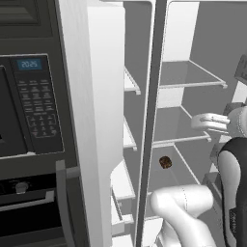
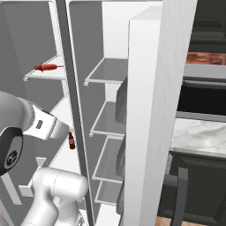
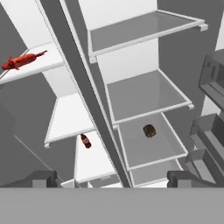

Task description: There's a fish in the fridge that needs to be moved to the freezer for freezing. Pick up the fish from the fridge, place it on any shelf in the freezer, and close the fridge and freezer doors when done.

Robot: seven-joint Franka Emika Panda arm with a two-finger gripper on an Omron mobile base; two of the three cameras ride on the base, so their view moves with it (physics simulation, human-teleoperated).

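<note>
The red fish [image 3: 22, 60] [image 2: 46, 67] lies on an upper white shelf of the freezer [image 3: 65, 118], the narrow left compartment. The fridge [image 3: 144, 94] is the wider right compartment with grey shelves, and a small brown item [image 3: 149, 130] [image 1: 165, 162] sits on a lower one. My gripper [image 3: 113, 179] is open and holds nothing. It hovers in front of the dark divider [image 3: 87, 96] between the two compartments, well below and to the right of the fish. The freezer door [image 1: 96, 120] and the fridge door [image 2: 154, 110] both stand wide open.
A small dark red bottle [image 3: 85, 141] [image 2: 71, 141] stands on a lower freezer shelf near the divider. Door bins [image 3: 210, 131] jut out on the fridge door at the right. The black wall oven with keypad [image 1: 36, 103] is left of the unit. A marble counter [image 2: 198, 132] lies beyond the fridge door.
</note>
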